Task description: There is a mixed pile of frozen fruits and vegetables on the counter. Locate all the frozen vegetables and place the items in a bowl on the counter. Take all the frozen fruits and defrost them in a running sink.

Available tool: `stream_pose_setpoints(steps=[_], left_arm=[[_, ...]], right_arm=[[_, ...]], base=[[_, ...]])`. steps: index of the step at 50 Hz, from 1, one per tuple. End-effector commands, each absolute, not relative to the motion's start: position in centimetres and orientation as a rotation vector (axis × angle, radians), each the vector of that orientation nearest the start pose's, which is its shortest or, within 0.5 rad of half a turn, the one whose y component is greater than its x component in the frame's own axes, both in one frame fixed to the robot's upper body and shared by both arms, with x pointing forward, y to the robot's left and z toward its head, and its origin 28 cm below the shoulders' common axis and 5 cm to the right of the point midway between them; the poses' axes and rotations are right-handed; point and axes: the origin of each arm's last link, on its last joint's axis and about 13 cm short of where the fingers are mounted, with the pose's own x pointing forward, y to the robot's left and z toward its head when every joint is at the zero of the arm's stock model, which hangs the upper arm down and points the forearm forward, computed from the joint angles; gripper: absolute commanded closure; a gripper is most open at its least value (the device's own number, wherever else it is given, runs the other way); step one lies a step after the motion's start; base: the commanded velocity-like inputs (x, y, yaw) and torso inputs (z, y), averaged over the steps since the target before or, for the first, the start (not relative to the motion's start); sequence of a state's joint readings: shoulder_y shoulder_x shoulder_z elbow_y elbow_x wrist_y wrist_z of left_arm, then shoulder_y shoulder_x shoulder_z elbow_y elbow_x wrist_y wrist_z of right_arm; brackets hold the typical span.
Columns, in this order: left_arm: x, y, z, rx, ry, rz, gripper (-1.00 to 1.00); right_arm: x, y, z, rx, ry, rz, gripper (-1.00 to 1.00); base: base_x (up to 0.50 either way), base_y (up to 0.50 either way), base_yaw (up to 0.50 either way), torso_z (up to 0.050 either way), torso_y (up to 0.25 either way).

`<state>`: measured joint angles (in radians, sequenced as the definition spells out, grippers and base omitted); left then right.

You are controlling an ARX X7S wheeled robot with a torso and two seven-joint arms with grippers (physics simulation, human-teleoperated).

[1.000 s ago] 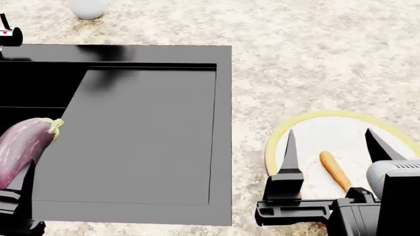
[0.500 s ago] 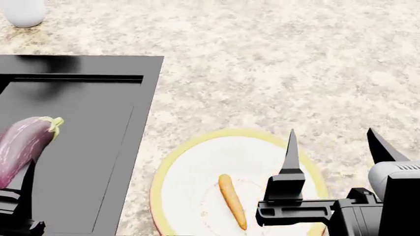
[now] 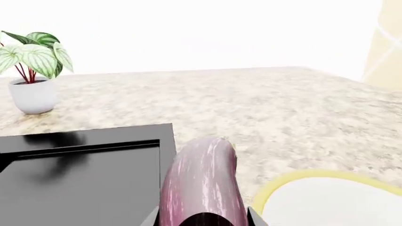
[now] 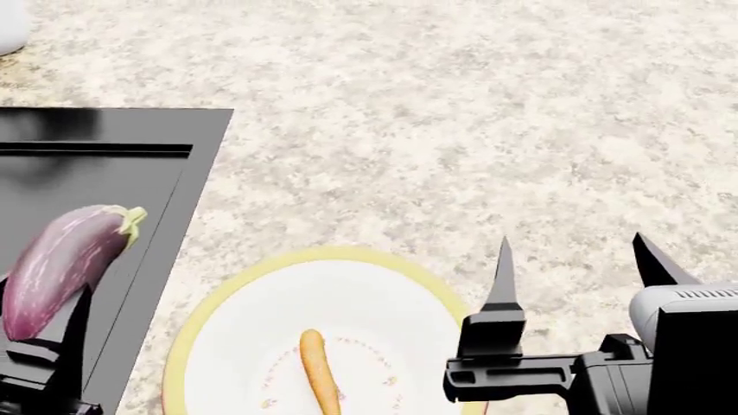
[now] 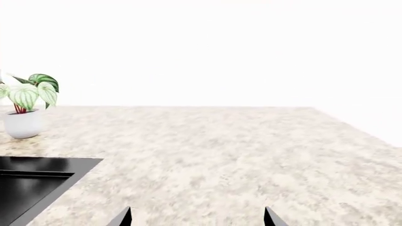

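1. The long pinkish-purple eggplant with pale streaks and a yellow-green stem cap is held only at its thick end by the left gripper. Most of its length sticks out past the gripper, so I judge it could turn or slip out if the arm swings fast.
2. The eggplant hangs over the edge of the matte black sink, not over the wide white bowl with a yellow rim, which lies just to the right of the left gripper. If it is let go here, the vegetable would fall on the black drainboard, the wrong place.
3. A small orange carrot already lies in the bowl. A long eggplant put down carelessly could roll over the low rim onto the speckled beige desk.
4. The left gripper is closed on the eggplant and holds it tilted, with the stem end far from the gripper.
5. The right gripper stands with fingers wide apart and holds nothing. It is beside the right rim of the bowl and could knock the bowl.
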<state>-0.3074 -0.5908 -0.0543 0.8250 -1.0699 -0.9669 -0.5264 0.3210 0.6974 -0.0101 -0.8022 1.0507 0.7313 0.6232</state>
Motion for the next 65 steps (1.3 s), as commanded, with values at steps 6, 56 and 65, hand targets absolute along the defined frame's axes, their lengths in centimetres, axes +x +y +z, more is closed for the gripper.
stream_pose_setpoints(steps=[6, 56, 65], left_arm=[[19.7, 19.5, 19.2, -0.057, 0.042, -0.383, 1.0], [20.1, 14.4, 16.6, -0.098, 0.203, -0.585, 1.0], [20.0, 14.6, 17.3, -0.108, 0.18, -0.565, -1.0]], right_arm=[[19.1, -14.2, 20.2, 0.013, -0.115, 0.072, -1.0], [18.0, -14.9, 21.4, 0.015, -0.154, 0.049, -1.0], [18.0, -14.8, 21.2, 0.016, -0.149, 0.053, -1.0]], base=[[0.0, 0.0, 0.0, 0.0, 0.0], [0.0, 0.0, 0.0, 0.0, 0.0], [0.0, 0.0, 0.0, 0.0, 0.0]])
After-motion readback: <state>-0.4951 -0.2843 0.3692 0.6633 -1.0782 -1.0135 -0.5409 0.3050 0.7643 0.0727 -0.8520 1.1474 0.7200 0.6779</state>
